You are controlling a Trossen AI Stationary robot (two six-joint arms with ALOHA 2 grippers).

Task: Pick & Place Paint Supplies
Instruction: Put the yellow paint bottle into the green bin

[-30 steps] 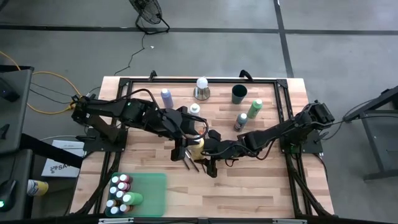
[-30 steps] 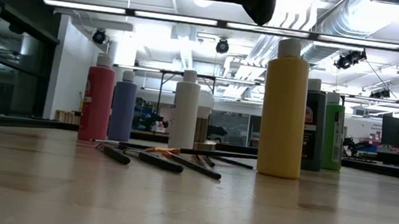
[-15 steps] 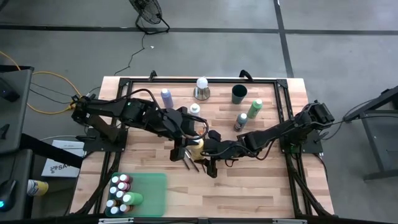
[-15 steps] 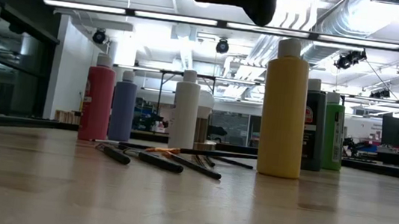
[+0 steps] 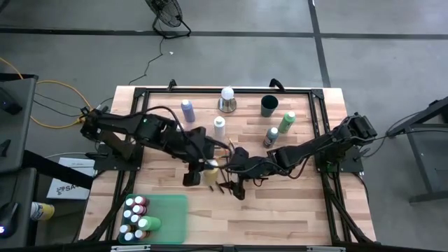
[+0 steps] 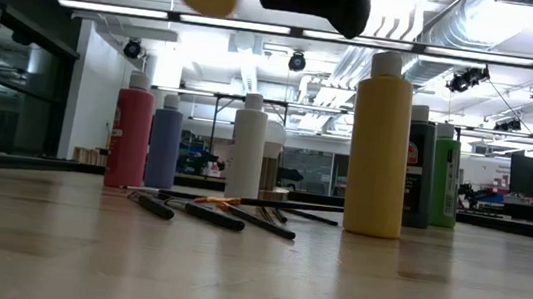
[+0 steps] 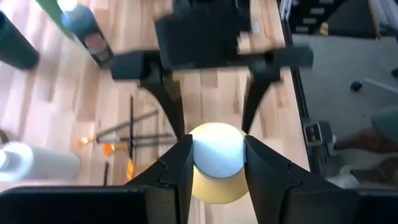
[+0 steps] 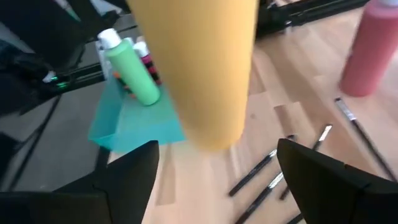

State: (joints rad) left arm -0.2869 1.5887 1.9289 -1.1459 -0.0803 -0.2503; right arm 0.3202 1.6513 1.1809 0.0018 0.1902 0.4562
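The left pincer (image 7: 214,163) pinches a yellow plastic paint bottle (image 7: 216,167) by its pale cap above the table's (image 5: 294,210) middle; the right pincer (image 8: 214,165) stands spread beside it.

From above I see a wooden tabletop (image 5: 280,217) in a black frame (image 5: 210,90). A white ball on a metal base (image 5: 227,99) stands near the far edge's middle, a dark green cup (image 5: 269,106) just right of it. A teal bin (image 5: 171,217) sits at the near left corner. A fan (image 5: 166,15) and yellow cables (image 5: 49,87) lie on the floor beyond.
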